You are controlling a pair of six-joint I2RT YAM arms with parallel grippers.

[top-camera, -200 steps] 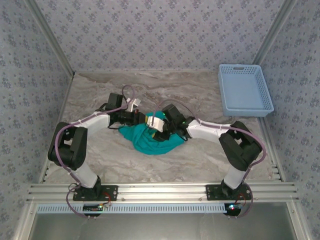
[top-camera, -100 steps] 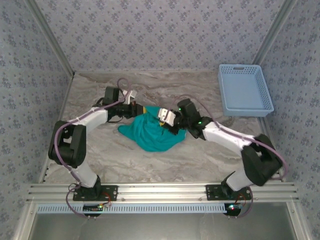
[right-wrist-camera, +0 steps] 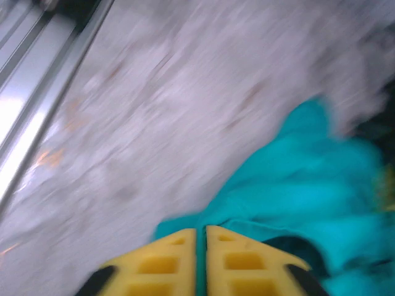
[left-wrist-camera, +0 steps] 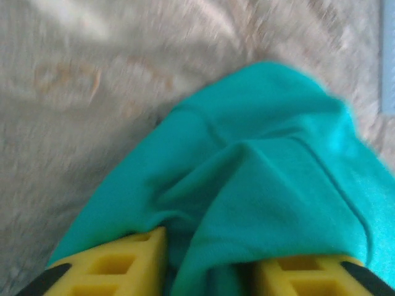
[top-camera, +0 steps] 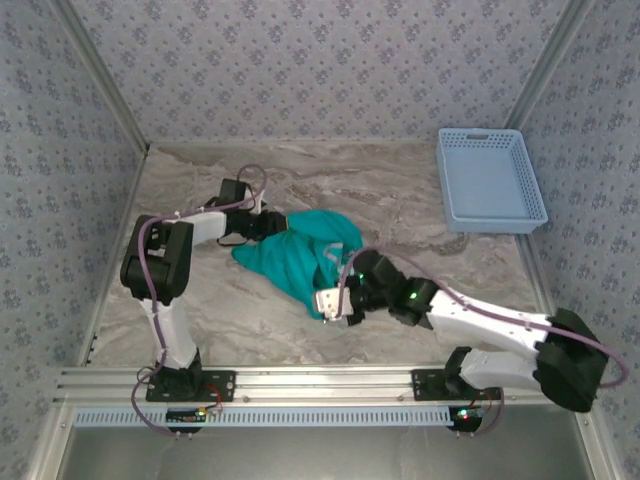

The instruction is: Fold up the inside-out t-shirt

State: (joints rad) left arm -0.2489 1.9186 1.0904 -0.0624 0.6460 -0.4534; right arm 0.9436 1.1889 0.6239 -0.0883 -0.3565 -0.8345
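The inside-out t-shirt (top-camera: 305, 250) is a teal heap in the middle of the marble table, drawn out toward the near side. My left gripper (top-camera: 272, 224) sits at its far left edge. In the left wrist view the yellow fingers (left-wrist-camera: 123, 265) stand apart, a loose fold of the t-shirt (left-wrist-camera: 259, 185) lying between and over them; the left gripper (left-wrist-camera: 210, 246) is open. My right gripper (top-camera: 328, 300) is at the shirt's near edge. In the right wrist view the right gripper (right-wrist-camera: 201, 233) is shut on a thin edge of the t-shirt (right-wrist-camera: 321, 185).
A light blue plastic basket (top-camera: 490, 180) stands at the back right. The metal frame rail (top-camera: 320, 380) runs along the near edge, close to the right gripper, and shows as a blurred rail (right-wrist-camera: 37, 92) in the right wrist view. Patterned walls enclose three sides.
The right gripper closed on the shirt's edge and dragged it from the middle toward the near rail, stretching the heap out. The left gripper's jaws opened and its arm folded back.
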